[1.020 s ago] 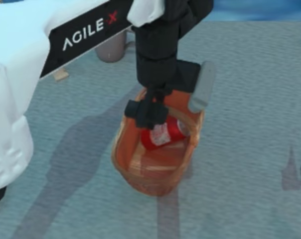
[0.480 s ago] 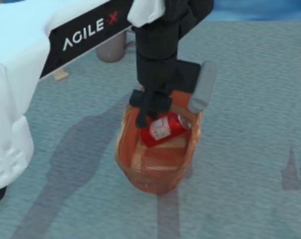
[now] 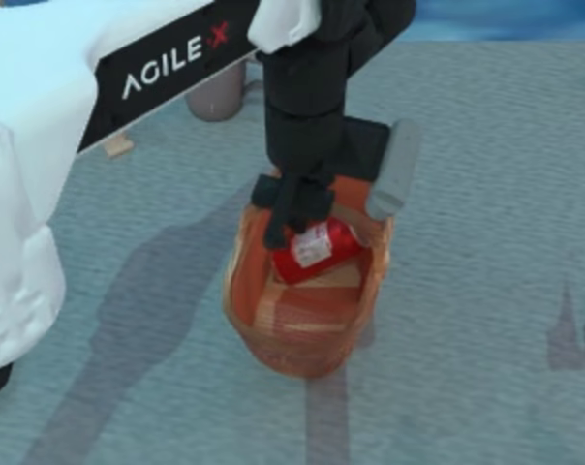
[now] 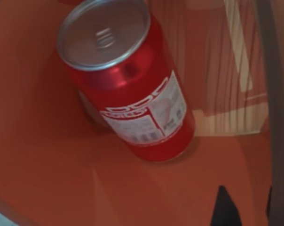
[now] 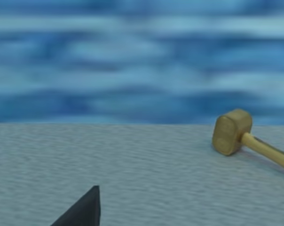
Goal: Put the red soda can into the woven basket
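Grey-blue woven tabletop [image 3: 486, 291] under woven basket [image 3: 244, 291] with red soda can [image 3: 317, 250] inside

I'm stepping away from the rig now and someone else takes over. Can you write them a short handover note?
Left gripper: open, over the far end of the woven basket, nothing held.
Right gripper: only a dark fingertip shows in its wrist view, parked away from the basket, a wooden mallet lying ahead of it.
Red soda can: lying tilted inside the basket, free of the fingers.
Done: can is in the basket.
Left: lift the left arm clear.
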Controlling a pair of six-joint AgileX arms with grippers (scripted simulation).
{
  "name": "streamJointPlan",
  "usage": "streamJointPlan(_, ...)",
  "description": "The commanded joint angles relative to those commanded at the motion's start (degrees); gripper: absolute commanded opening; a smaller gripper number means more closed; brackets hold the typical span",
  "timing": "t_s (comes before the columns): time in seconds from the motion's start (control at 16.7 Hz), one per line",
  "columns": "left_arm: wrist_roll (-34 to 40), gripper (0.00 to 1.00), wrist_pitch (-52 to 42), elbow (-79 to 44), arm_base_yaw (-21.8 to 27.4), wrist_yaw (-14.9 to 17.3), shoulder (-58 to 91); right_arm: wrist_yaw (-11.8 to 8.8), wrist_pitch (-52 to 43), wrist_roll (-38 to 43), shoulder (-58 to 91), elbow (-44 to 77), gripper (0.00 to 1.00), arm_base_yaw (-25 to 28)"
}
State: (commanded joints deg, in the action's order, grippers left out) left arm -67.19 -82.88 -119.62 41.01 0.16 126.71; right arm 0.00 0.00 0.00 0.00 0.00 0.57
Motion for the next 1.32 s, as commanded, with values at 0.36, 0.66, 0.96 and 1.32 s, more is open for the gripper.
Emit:
streamJointPlan(0.36, 0.00, 0.00, 0.00, 0.00, 0.00, 0.00, 0.00, 0.00, 0.00, 0.00, 0.00, 0.00, 1.00, 0.00)
streamJointPlan(0.66, 0.00, 0.00, 0.00, 0.00, 0.00, 0.00, 0.00, 0.00, 0.00, 0.00, 0.00, 0.00, 1.00, 0.00)
streamJointPlan(0.96, 0.00, 0.00, 0.00, 0.00, 0.00, 0.00, 0.00, 0.00, 0.00, 0.00, 0.00, 0.00, 1.00, 0.00)
streamJointPlan(1.32, -0.35, 0.00, -1.05, -0.94, -0.25, -0.03, 0.09, 0.00, 0.00, 0.00, 0.00, 0.00, 1.00, 0.00)
